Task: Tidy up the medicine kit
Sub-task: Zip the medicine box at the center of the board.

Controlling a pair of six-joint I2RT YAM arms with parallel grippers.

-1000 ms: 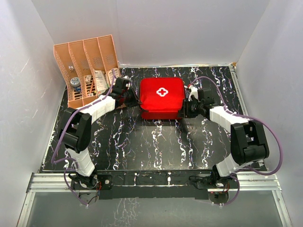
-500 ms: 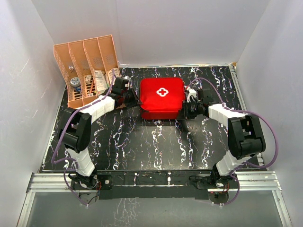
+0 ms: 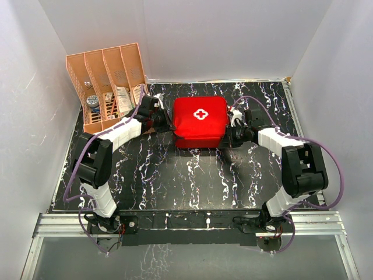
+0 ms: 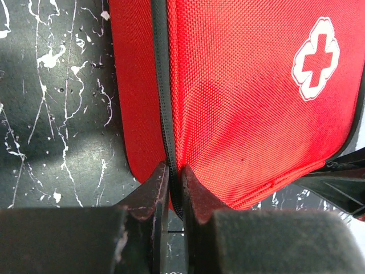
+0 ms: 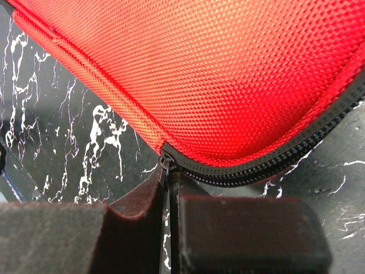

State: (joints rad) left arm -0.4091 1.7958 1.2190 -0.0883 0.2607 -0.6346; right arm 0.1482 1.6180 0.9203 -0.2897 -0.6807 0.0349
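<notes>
The medicine kit (image 3: 199, 121) lies closed, cross up, in the upper middle of the bench (image 3: 175, 175). The left claw (image 4: 173, 172) is clenched on the zip seam at the kit's left edge — the right claw (image 5: 169, 174) pinches the zipper pull (image 5: 166, 158) at its lower right corner.

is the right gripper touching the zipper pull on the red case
Touching. The right wrist view shows the right gripper shut on the zipper pull at a corner of the medicine kit.
</notes>
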